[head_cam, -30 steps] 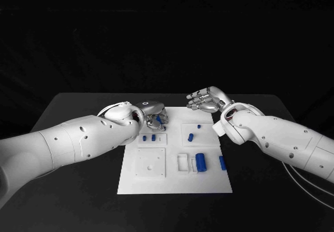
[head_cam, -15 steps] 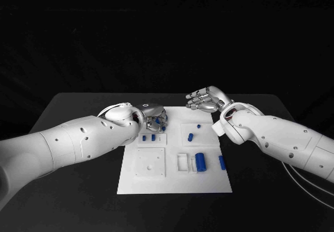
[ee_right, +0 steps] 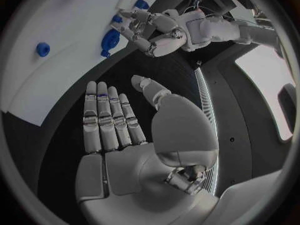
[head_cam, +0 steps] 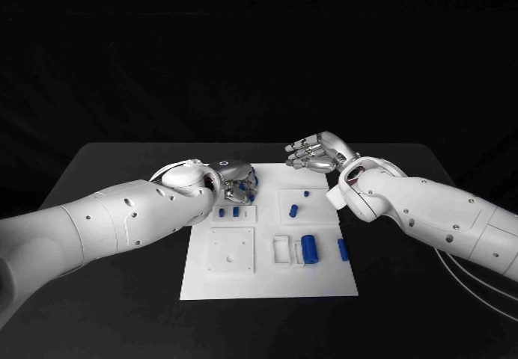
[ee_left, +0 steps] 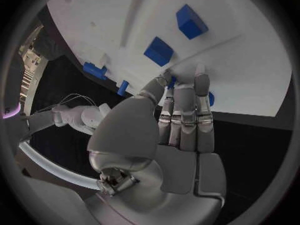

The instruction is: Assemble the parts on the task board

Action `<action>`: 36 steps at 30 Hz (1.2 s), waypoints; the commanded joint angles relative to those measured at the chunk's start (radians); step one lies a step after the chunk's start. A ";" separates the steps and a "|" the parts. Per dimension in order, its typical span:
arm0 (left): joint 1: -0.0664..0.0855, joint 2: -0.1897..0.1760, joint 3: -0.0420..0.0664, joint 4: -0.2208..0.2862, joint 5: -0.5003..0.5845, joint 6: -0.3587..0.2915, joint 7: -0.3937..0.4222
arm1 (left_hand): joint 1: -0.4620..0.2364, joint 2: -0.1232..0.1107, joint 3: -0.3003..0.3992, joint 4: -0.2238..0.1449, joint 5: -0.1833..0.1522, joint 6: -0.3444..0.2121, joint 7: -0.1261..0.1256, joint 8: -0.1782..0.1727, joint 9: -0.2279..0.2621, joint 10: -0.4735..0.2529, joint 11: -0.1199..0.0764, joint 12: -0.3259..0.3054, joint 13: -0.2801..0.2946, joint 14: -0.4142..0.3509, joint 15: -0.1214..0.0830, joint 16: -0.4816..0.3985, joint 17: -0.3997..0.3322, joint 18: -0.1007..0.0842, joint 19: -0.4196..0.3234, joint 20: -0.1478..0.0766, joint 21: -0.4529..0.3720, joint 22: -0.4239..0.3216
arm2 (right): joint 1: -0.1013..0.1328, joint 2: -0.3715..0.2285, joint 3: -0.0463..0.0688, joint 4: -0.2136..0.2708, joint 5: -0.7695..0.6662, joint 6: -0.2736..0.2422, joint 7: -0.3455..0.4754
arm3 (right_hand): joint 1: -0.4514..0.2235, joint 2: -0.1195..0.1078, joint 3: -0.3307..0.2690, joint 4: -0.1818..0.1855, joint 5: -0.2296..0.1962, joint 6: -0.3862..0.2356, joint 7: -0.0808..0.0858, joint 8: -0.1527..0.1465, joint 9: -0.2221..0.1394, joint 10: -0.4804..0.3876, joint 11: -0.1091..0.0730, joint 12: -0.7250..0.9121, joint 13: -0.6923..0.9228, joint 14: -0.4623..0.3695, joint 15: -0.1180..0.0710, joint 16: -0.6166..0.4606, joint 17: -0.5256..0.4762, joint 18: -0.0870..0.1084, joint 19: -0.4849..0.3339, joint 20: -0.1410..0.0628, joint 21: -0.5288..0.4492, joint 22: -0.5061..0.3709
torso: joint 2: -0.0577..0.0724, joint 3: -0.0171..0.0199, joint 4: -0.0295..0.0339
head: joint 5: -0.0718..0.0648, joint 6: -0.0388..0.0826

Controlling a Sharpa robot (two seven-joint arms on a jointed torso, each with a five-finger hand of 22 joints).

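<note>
while the right robot hand (head_cam: 315,153) hovers, the left robot hand (head_cam: 239,185) reaches for a blue part (ee_left: 170,82).

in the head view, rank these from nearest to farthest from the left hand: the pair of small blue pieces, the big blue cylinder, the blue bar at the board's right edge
1. Pair of small blue pieces: just in front of the left hand, on the white task board's left side.
2. Big blue cylinder: mid-board, toward the near right.
3. Blue bar: by the board's right edge, farthest.
</note>
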 commanded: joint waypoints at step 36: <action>-0.005 0.005 0.000 -0.004 0.007 -0.009 -0.013 | 0.053 0.044 -0.001 0.020 0.045 0.100 0.016 -0.004 0.002 0.131 -0.018 -0.003 0.000 0.010 0.001 0.016 0.003 0.019 -0.002 -0.012 0.052 0.023 | 0.001 -0.006 0.000 0.012 -0.003 0.004 0.003 | 0.000 0.000 0.007 -0.002 0.003 0.010 0.000 -0.003 -0.001 -0.003 -0.001 -0.004 -0.001 -0.004 -0.002 -0.003 -0.001 0.007 -0.006 -0.001 0.005 -0.001 | -0.002 0.0002 0.0017 | -0.004 0.006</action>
